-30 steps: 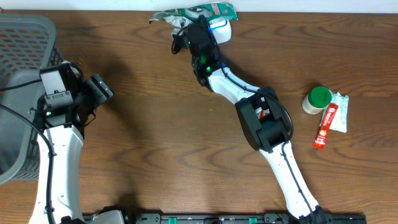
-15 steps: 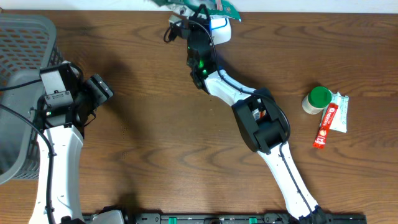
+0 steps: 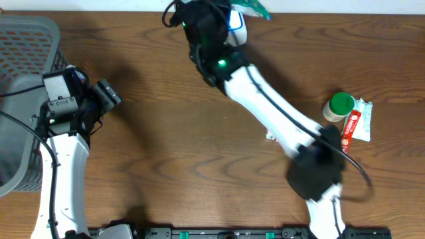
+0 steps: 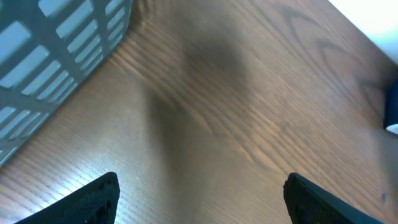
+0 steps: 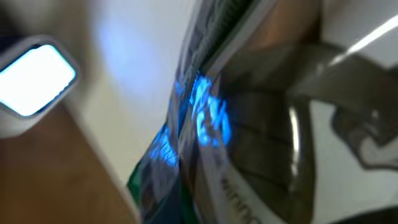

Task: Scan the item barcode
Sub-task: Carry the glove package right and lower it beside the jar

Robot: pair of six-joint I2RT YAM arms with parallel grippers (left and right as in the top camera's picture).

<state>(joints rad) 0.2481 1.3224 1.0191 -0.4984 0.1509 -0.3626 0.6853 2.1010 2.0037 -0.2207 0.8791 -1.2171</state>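
Overhead, right end effector (image 3: 216, 10): reaches to the far edge of the surface (image 3: 172, 133), at the end of a long stretched arm; closed on the green packet.
Overhead, green packet (image 3: 256, 6): held up at the top edge of the view; only a green corner shows past the wrist, just above the scanner.
Overhead, scanner (image 3: 236, 28): white, with a blue glow, partly hidden under the right arm.
Overhead, left end effector (image 3: 106, 95): near the left side, beside the basket, holding nothing.
Overhead, basket (image 3: 23, 40): grey plastic mesh, at the left edge.
Overhead, green-lidded jar (image 3: 340, 105): stands upright at the right, just beside the red tube.
Overhead, red tube (image 3: 346, 135): lies flat, next to a white packet (image 3: 362, 119).
Left wrist, left end effector (image 4: 202, 196): jaws wide apart, bare wood between the two dark fingertips (image 4: 93, 199).
Left wrist, basket (image 4: 56, 50): its mesh wall fills the upper left corner, apart from the fingertips.
Right wrist, green packet (image 5: 249, 130): fills most of the blurred view, very close to the lens; blue light falls across its printed face, and a green edge shows low down.
Right wrist, scanner (image 5: 37, 78): its bright lit window sits at the upper left, facing the packet; whether they touch cannot be told.
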